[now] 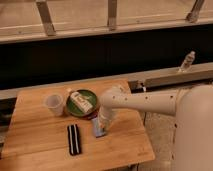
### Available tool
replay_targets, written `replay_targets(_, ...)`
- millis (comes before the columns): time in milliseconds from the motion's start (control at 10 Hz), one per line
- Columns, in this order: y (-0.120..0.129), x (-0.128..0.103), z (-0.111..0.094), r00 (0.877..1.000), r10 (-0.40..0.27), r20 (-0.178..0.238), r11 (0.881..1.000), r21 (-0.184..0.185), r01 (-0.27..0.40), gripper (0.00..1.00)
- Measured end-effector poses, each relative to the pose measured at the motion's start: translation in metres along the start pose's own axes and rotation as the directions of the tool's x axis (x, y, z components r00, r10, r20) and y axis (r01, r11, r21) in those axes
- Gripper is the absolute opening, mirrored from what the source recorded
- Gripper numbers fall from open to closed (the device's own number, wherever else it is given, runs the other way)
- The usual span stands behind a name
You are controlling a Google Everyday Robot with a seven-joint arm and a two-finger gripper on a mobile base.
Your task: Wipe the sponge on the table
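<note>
The light-blue sponge (pixel 98 127) lies flat on the wooden table (pixel 40 137), right of centre. My gripper (pixel 103 125) points down onto it from the white arm that reaches in from the right, and it is shut on the sponge, hiding the sponge's right part. The sponge rests against the tabletop just below the green plate.
A round green plate (pixel 90 96) with a white bottle (pixel 81 101) sits behind the sponge. A pale cup (pixel 54 104) stands to its left. A black striped block (pixel 74 138) lies at the front. A bottle (pixel 186 61) stands on the ledge at far right.
</note>
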Motion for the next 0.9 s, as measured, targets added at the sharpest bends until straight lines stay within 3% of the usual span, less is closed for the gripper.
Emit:
replay_targets(200, 0.026, 0.024, 0.01, 0.999, -0.043, -0.016, 0.999, 0.006, 0.043, 0.18)
replay_targets(400, 0.051, 0.067, 0.02, 0.997, -0.068, -0.031, 0.998, 0.015, 0.069, 0.18)
replay_targets(700, 0.055, 0.104, 0.019, 0.999, -0.05, -0.016, 0.999, 0.01, 0.051, 0.18)
replay_targets(900, 0.049, 0.107, 0.008, 0.999, -0.033, 0.019, 0.999, -0.002, 0.033, 0.18)
